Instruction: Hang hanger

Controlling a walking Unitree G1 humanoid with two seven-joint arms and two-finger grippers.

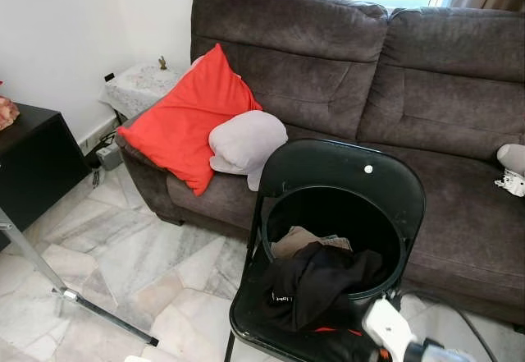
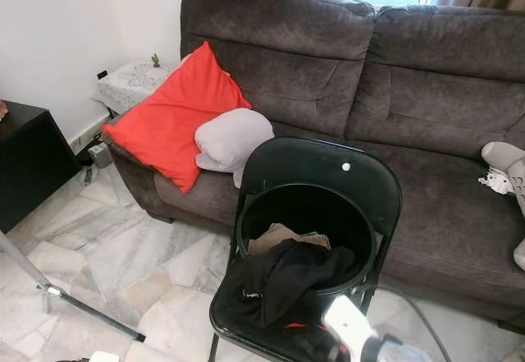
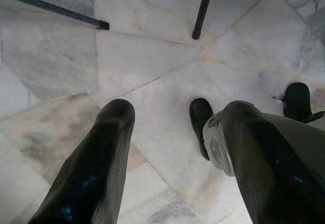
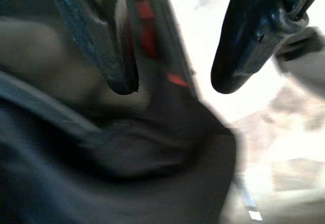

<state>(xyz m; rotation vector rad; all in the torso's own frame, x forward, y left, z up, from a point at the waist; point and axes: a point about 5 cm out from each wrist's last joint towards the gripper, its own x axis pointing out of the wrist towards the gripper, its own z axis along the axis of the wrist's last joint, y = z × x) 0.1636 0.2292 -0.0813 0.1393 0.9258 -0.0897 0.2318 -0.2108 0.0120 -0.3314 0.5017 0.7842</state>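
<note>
No hanger can be made out among the soft, limp black clothes [image 1: 316, 284] heaped in the black bucket [image 1: 328, 214] on the black folding chair [image 1: 344, 173], so the open, empty right gripper [image 4: 172, 82] beside the heap must reach past bucket rim and chair back.

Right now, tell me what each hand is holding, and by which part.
Nothing. The left hand hangs open over the floor; the right hand is open above the black clothes on the chair.

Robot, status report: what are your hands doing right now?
Right tool open, over black garment in bucket on chair. Left tool open, idle above floor. No hanger identifiable.
</note>
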